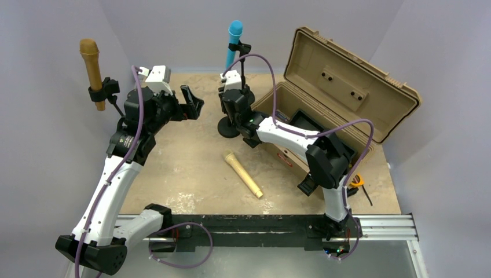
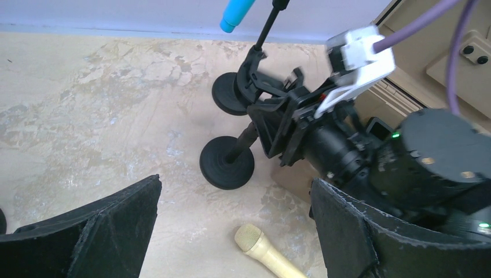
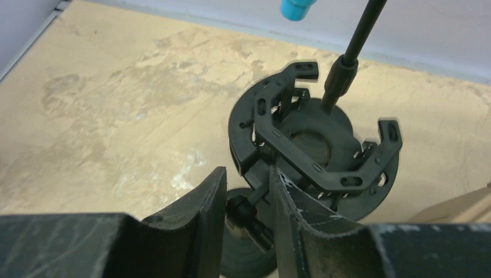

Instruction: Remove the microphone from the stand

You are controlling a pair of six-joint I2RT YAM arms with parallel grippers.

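A cream microphone (image 1: 243, 174) (image 2: 262, 247) lies loose on the table. A blue microphone (image 1: 234, 41) (image 2: 236, 14) stands clipped in a black stand at the back. A brown microphone (image 1: 92, 68) is clipped in another stand at the far left. My right gripper (image 1: 232, 117) (image 3: 246, 174) is shut on the stem (image 3: 255, 204) of a third stand, just under its empty clip (image 3: 324, 157). That stand's round base (image 2: 227, 163) rests on the table. My left gripper (image 1: 194, 103) (image 2: 235, 184) hangs open over the table, behind and to the left of the cream microphone, holding nothing.
An open tan toolbox (image 1: 341, 87) fills the back right, close behind my right arm. The blue microphone's stand base (image 2: 227, 92) sits right behind the held stand. A small orange tool (image 1: 356, 180) lies near the right arm's base. Walls close in left and back.
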